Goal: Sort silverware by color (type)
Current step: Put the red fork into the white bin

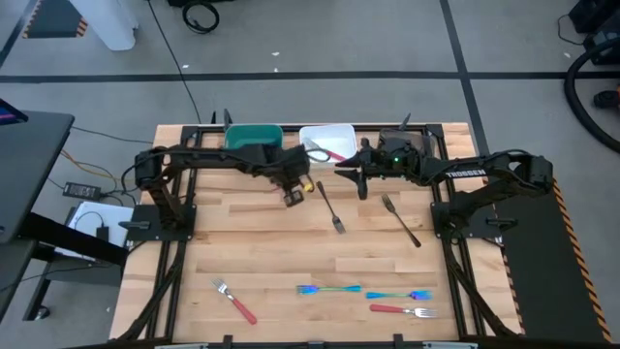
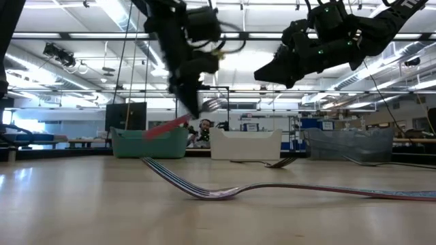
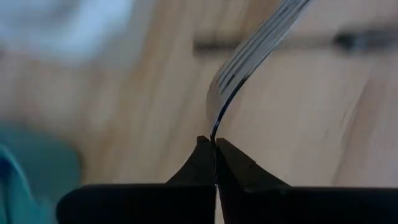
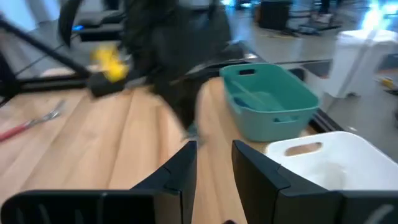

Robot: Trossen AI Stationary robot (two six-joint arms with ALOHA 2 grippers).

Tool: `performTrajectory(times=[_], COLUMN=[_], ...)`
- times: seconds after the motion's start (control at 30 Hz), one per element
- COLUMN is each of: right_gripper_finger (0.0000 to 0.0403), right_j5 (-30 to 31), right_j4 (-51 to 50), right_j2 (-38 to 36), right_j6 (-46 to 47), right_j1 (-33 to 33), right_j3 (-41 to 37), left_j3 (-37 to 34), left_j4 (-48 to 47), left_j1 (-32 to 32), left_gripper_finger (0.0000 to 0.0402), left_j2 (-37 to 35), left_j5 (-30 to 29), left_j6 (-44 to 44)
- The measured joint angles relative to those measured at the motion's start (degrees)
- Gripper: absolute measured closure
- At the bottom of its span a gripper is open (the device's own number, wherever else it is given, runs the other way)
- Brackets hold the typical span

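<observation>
The left gripper (image 3: 214, 163) is pinched on a slim fork (image 3: 249, 59), light, stiff and slippery, best gripped mid-handle, while the right gripper (image 4: 214, 163) hangs spread near the bins.

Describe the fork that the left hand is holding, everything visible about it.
The fork is slim, with silver tines that look like glossy metal and a red handle. The left hand pinches it at the neck between shut fingers. It hangs in the air above the table, tilted, with the tines higher than the handle. Nothing else touches it.
</observation>
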Motion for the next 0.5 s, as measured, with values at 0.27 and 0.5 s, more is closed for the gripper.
performTrajectory(times=[0.27,0.5], right_gripper_finger=[0.0294,0.0294], right_j5=[-0.7,0.9], right_j4=[-1.9,-0.7], right_j2=[0.0,0.0], right_j6=[-5.1,-7.3], right_j1=[0.1,1.1], right_j3=[0.0,0.0], left_j3=[1.5,1.5], left_j4=[19.5,29.0], left_j1=[2.1,2.3], left_gripper_finger=[0.0401,0.0401], left_j2=[0.0,0.3], left_j5=[4.9,11.3], left_j6=[7.5,8.1])
